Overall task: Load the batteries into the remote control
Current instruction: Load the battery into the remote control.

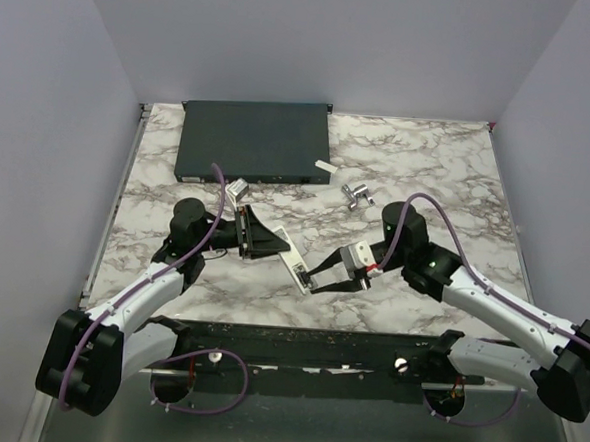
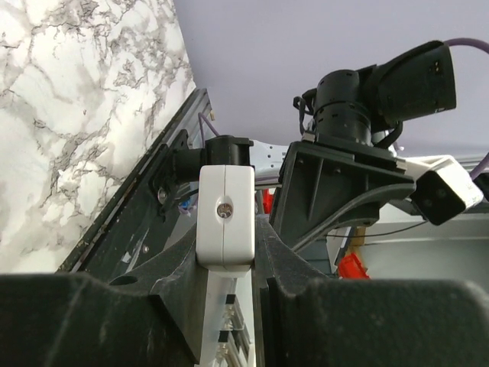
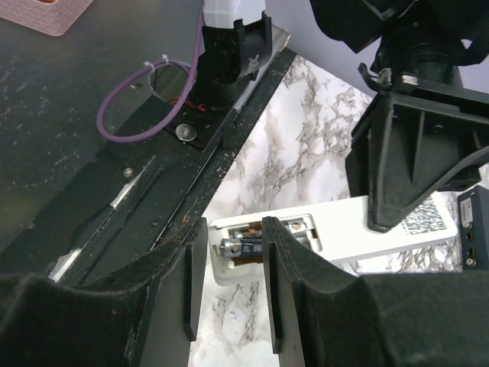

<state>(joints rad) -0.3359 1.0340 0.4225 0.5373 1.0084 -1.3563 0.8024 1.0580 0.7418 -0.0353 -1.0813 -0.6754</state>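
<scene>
My left gripper (image 1: pixel 266 241) is shut on the white remote control (image 1: pixel 294 266) and holds it well above the table, its back facing up. In the left wrist view the remote's end (image 2: pixel 225 202) sits clamped between the fingers (image 2: pixel 229 264). The back cover is off. In the right wrist view a dark battery (image 3: pixel 243 249) with a silver end lies in the open compartment of the remote (image 3: pixel 359 229). My right gripper (image 3: pixel 229 283) hovers over that end with a gap between its pads and nothing in it. Its right finger hides part of the compartment.
A large flat dark-grey box (image 1: pixel 255 140) lies at the back of the marble table (image 1: pixel 429 159). A small white piece (image 1: pixel 324 166) rests beside the box. A small shiny metal object (image 1: pixel 357 195) lies behind the right arm. The black base rail (image 1: pixel 297 346) runs along the near edge.
</scene>
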